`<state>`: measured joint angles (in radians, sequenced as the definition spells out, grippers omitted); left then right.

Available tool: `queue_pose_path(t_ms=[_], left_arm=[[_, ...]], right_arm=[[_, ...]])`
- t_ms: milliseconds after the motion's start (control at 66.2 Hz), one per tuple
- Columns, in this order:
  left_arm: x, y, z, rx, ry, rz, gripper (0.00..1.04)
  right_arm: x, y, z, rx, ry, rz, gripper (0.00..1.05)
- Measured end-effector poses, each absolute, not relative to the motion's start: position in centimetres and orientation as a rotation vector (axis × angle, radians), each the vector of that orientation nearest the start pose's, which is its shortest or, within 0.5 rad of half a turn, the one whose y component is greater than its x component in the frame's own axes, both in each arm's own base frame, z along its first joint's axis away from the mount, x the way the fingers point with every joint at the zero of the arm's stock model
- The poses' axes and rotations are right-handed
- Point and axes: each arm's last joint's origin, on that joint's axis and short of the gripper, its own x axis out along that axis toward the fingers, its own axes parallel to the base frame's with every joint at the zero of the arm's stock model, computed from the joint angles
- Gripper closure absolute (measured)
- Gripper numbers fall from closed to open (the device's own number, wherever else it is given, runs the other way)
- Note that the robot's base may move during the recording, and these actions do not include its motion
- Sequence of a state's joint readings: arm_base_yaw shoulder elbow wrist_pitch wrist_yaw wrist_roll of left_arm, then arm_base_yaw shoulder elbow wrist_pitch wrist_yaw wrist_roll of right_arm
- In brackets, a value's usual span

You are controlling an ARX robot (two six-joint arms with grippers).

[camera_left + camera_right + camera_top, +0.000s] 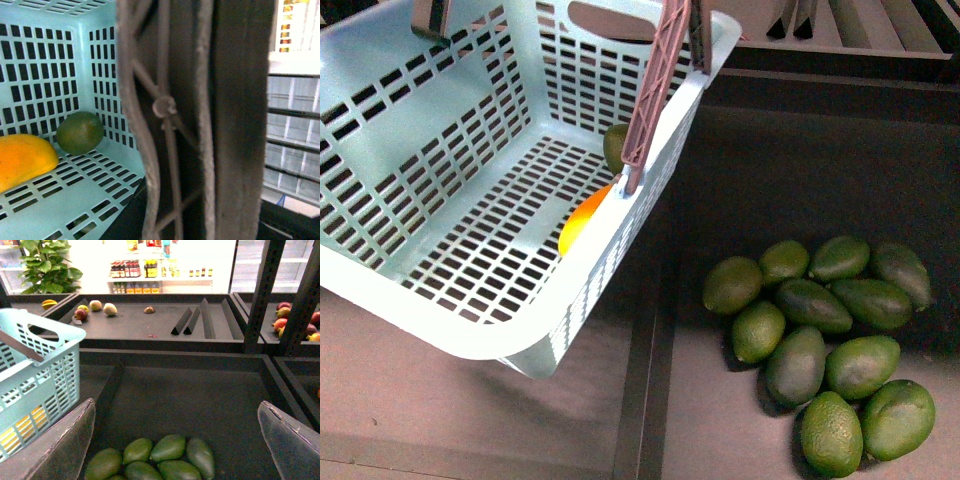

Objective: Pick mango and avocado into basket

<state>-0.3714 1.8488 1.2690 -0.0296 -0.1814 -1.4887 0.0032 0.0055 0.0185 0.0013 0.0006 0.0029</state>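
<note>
A: Where are the fruits sitting?

B: The mango (22,160) is lying on the slotted floor of the basket (450,170), against its right wall, and the avocado (80,132) is resting just beyond it, nearly touching. From the front, both are peeking out behind the brown handle (655,75).

A: And the grippers?

B: The right gripper (177,440) is hanging with its jaws spread wide and holding nothing, over the pile of avocados (820,340) in the dark bin on the right. The left gripper is not showing its jaws, so I cannot tell; the handle is filling its view.
</note>
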Motion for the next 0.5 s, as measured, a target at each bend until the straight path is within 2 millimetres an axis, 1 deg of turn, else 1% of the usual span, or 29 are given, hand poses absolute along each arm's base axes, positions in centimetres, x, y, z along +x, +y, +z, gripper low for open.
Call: queue_pose_path(t_ms=[106,226,362,498], left_arm=[[40.7,-13.5,20.1,-1.276,0.593,0.331,0.90],[42.3,-12.7,18.5,-1.284,0.586,0.367,0.90],[42.7,-12.3,17.3,-1.329,0.576,0.402,0.90],[42.2,-12.2,16.1,-1.346,0.590,0.409,0.90]], right_arm=[[9.7,0.0,17.0,0.003,-0.015,0.002,0.09],[9.7,0.0,17.0,0.003,-0.015,0.003,0.09],[9.7,0.0,17.0,0.003,-0.015,0.003,0.09],[9.7,0.0,17.0,0.003,-0.015,0.003,0.09]])
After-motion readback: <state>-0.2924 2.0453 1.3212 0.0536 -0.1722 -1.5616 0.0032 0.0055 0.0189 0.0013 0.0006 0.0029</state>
